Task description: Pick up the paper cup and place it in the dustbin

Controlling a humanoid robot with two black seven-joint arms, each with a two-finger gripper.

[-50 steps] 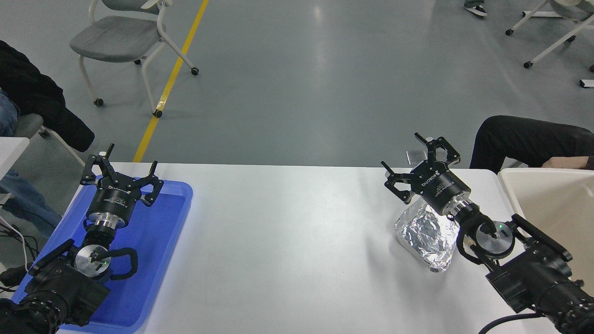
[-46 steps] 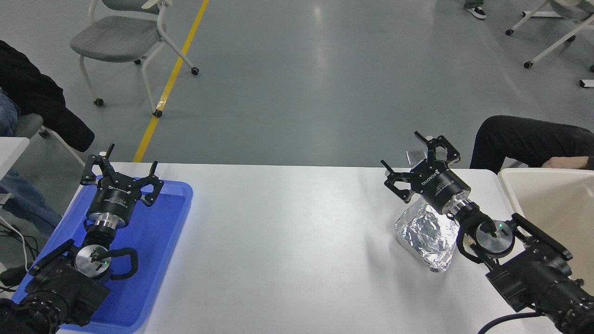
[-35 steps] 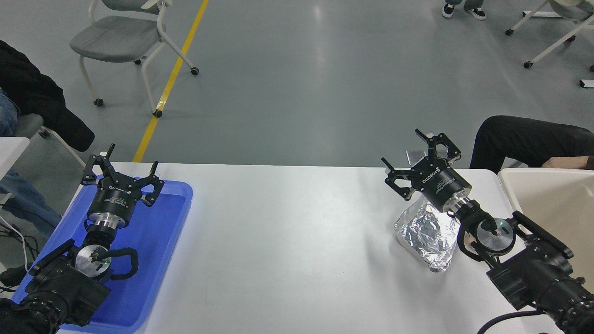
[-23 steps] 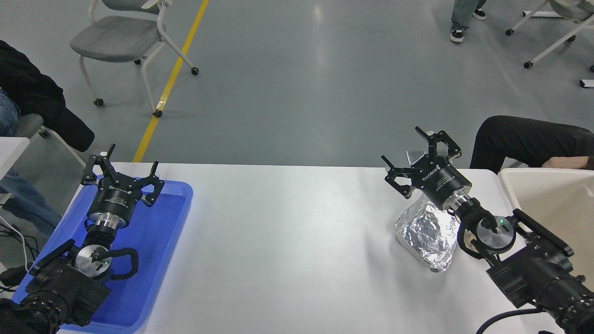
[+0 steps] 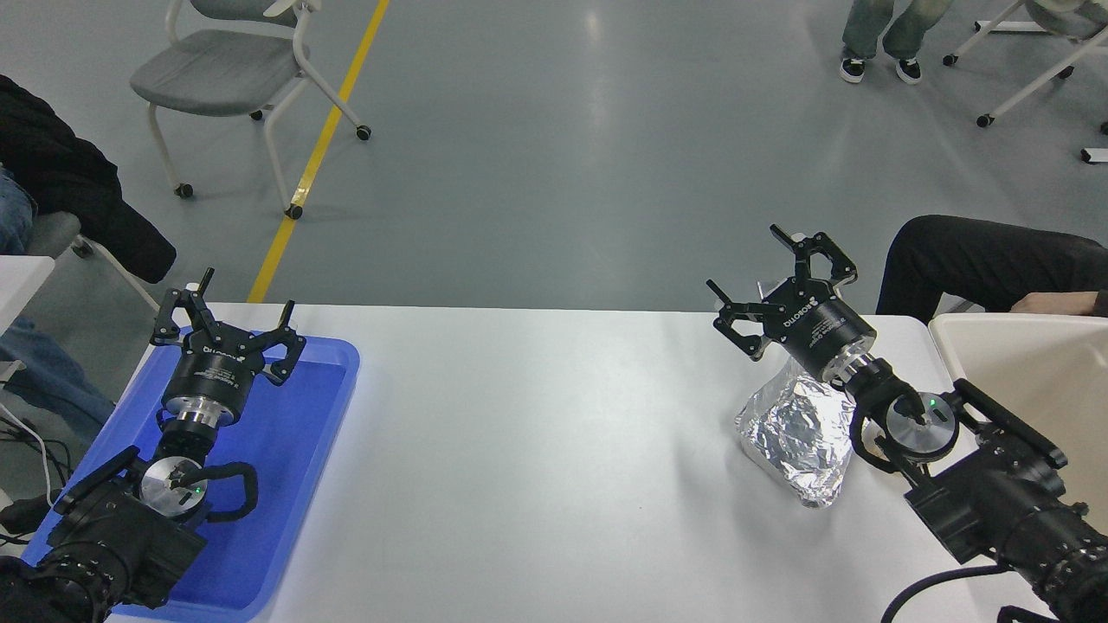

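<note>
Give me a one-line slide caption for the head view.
Right gripper open above the foil container, dustbin at right, left gripper parked over the blue tray.

Cream-beige dustbin (image 5: 1030, 381) — at table's right edge, cropped.

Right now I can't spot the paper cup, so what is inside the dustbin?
The dustbin shows only bare cream inner walls, with no cup in the visible part. Its lower part is covered by the right arm, and the rest runs out of frame.

White table (image 5: 537, 433) carries blue tray (image 5: 303, 450) and foil container (image 5: 801, 433).
</note>
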